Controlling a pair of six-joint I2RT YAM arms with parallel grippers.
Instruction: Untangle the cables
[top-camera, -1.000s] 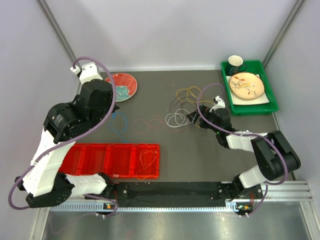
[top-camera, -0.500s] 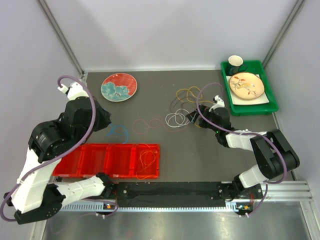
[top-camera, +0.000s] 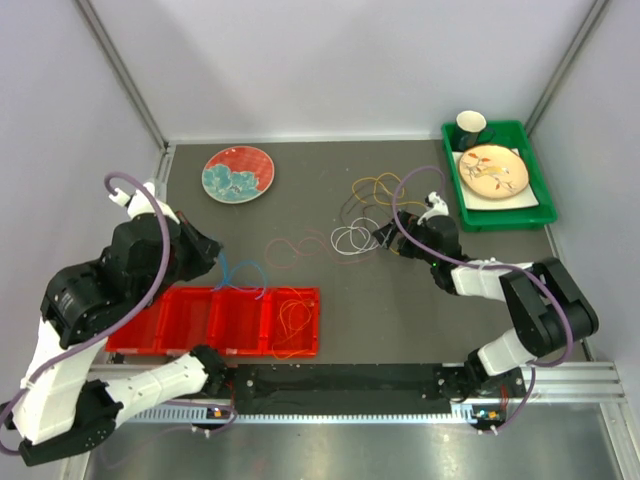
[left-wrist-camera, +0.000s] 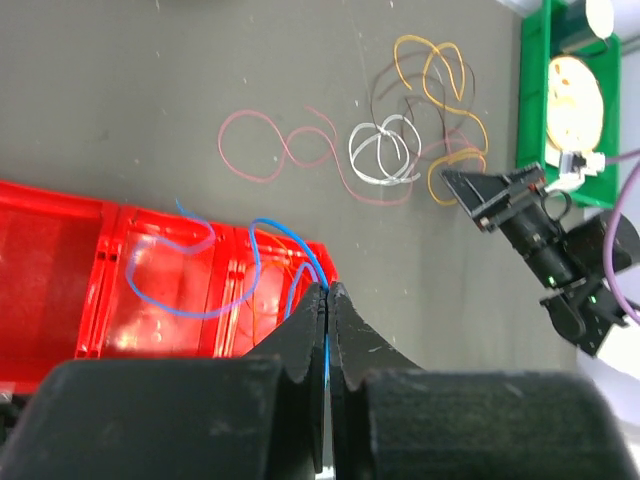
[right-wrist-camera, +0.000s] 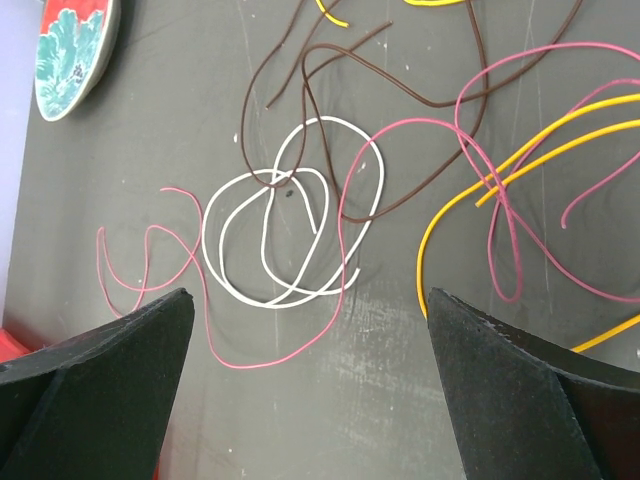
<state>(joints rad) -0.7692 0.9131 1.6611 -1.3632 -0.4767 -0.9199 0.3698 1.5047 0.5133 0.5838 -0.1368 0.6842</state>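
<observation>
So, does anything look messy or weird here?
Yes. The white, brown, pink and yellow cables cross in a tangle before the right hand, and a blue cable hangs from the left hand near the red tray.

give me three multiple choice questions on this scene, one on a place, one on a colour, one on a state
1. Which compartment of the red tray holds the orange cable, in the top view? A leftmost B a middle one C rightmost
2. What colour is the cable in the left gripper? A blue B white C yellow
3. How is the right gripper? A shut on a cable B shut on nothing C wide open
1 C, orange loops lie at the tray's right end; 2 A, the blue cable runs into its closed fingers; 3 C, its fingers stand far apart.
</observation>
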